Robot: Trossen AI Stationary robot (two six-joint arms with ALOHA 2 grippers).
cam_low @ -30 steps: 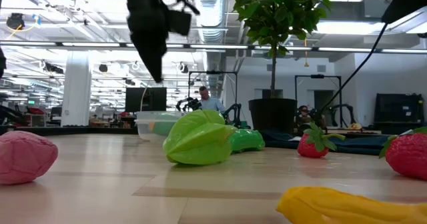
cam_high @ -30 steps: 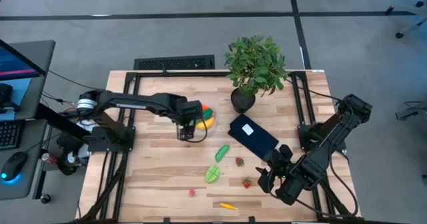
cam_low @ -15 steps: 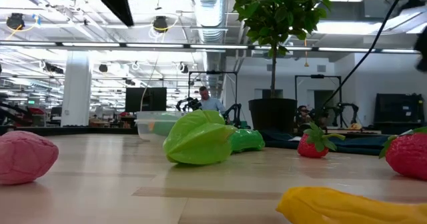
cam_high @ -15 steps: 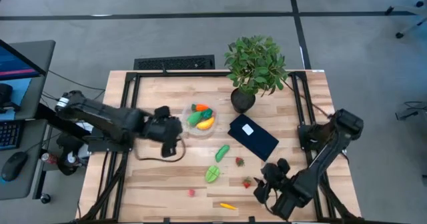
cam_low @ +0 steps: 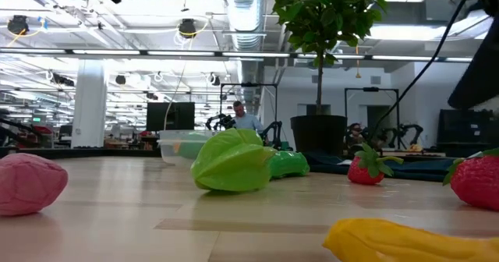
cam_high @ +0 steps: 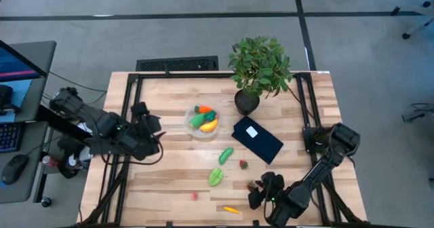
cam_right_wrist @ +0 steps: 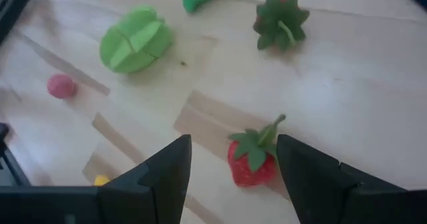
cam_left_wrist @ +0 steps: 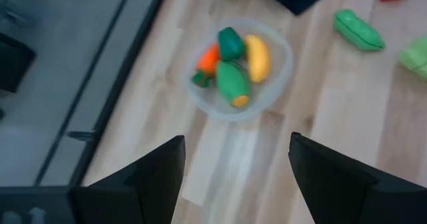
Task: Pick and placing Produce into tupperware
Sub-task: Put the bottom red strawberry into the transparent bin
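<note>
Your right gripper [cam_right_wrist: 230, 177] hangs with fingers spread, empty, directly over a small red toy strawberry [cam_right_wrist: 252, 161] on the wooden table [cam_high: 163, 180]. That strawberry lies well apart from the round clear plastic container [cam_high: 203, 121]; your left gripper [cam_left_wrist: 233, 174], also spread and empty, is moving up and away from the container.

- Left dark two-finger pincer [cam_high: 150, 123] is raised high over the table's left side, its fingers apart and empty.
- Right dark two-finger pincer [cam_high: 256, 187] hangs near the front edge, fingers spread, empty.
</note>
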